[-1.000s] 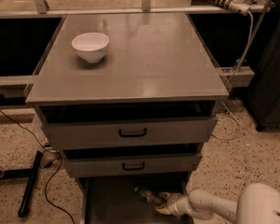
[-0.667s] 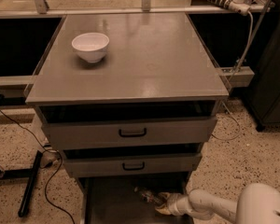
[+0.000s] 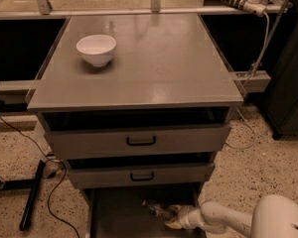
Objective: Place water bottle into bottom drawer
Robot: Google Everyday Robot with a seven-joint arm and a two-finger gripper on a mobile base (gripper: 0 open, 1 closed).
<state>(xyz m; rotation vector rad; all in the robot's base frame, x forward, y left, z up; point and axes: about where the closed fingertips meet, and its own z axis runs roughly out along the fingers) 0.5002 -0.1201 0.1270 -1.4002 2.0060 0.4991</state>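
Observation:
The bottom drawer (image 3: 114, 214) is pulled out at the foot of the grey cabinet, with its flat floor showing. The water bottle (image 3: 155, 208), small, clear and crinkled, lies on its side on the drawer floor right of the middle. My gripper (image 3: 171, 217) reaches in from the lower right, low inside the drawer, just right of the bottle. Its yellowish fingertips (image 3: 172, 209) stand spread, and the bottle lies by the upper one, not clamped between them. The white arm runs off to the bottom right corner.
A white bowl (image 3: 96, 49) stands on the cabinet top (image 3: 154, 63) at the back left. Two upper drawers with black handles (image 3: 141, 141) are slightly open above the bottom drawer. Cables and a black bar (image 3: 31, 195) lie on the speckled floor at the left.

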